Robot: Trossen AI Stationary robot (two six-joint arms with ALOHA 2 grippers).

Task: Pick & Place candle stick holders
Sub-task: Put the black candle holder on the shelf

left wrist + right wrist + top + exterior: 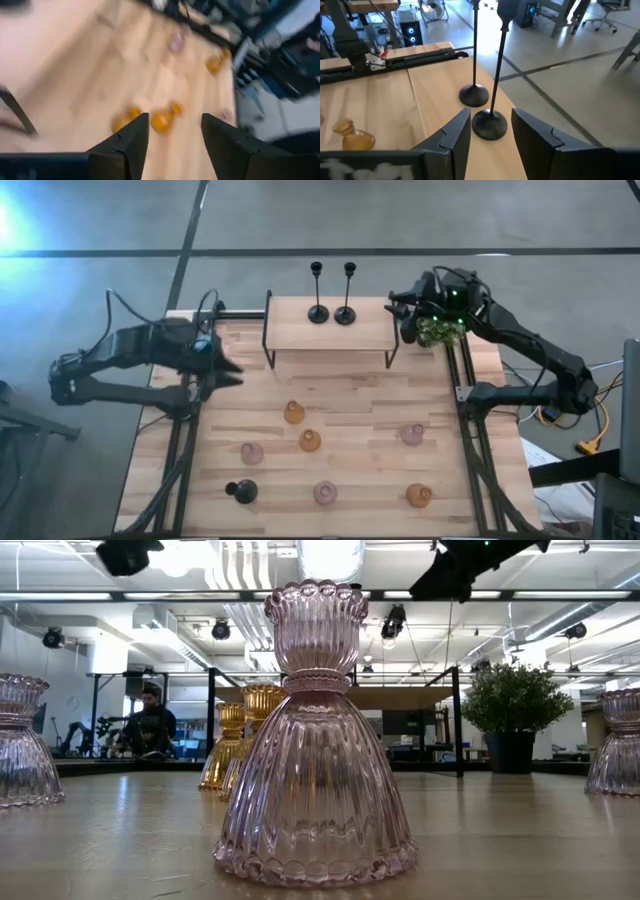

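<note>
Closest to you in the low view stands a pink glass holder [316, 735], upright on the bench [500, 840], with amber holders [240, 745] behind it and more pink ones at either edge. From above you count six glass holders scattered over the near half of the bench: three amber [294, 413], three pink [325, 493], plus one black holder [242, 492] lying on its side near the front. All of these sit apart from both arms, so they read as waiting their turn.

Your left end effector [228, 370] hangs over the left side of the bench, fingers apart and holding nothing; the amber holders lie ahead of it and below, but it is still moving fast, not lining up for one of them.

Farther back, your right end effector [405, 315] is at the far right corner, beside the green plant [438, 331]. Its fingers [451, 137] stand apart with nothing between them. Just ahead of it two tall black holders [490, 122] stand upright, bases nearly touching, on the raised shelf [330, 330] at the back. That looks like the place where holders are meant to go.
</note>
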